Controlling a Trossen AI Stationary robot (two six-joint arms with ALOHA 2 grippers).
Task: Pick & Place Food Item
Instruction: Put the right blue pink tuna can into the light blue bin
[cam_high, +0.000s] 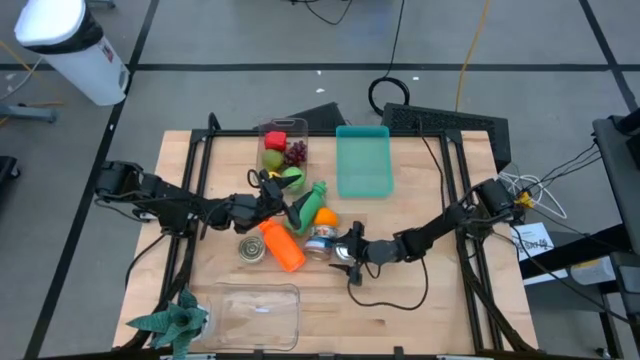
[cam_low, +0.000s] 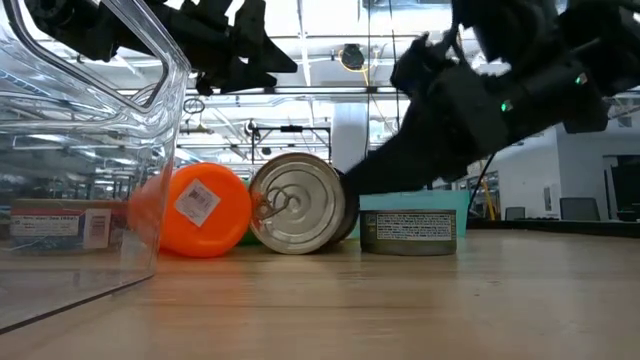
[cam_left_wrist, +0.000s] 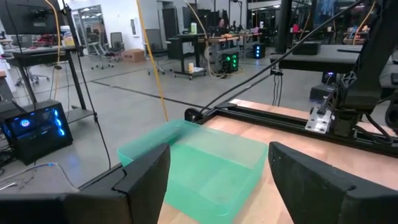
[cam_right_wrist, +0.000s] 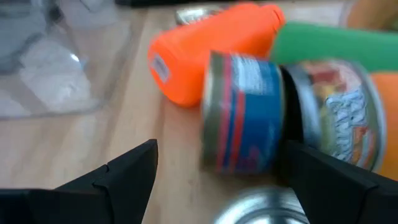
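Several food items lie mid-table in the high view: an orange bottle (cam_high: 283, 247) on its side, a silver-topped can (cam_high: 252, 248), a blue-labelled can (cam_high: 320, 240), an orange fruit (cam_high: 326, 215) and a green item (cam_high: 305, 198). My right gripper (cam_high: 345, 252) is open, low beside the cans. Its wrist view shows the blue-labelled can (cam_right_wrist: 242, 121) on its side ahead of the open fingers (cam_right_wrist: 221, 149), and a silver can top (cam_right_wrist: 261, 208) between them. My left gripper (cam_high: 297, 212) is open above the green item, holding nothing (cam_left_wrist: 219, 152).
A teal tray (cam_high: 363, 160) sits at the table's far side, beside a clear box (cam_high: 282, 148) holding a red block, grapes and a green fruit. An open clear container (cam_high: 250, 315) and a green plant (cam_high: 170, 322) lie near the front edge. Cables trail right.
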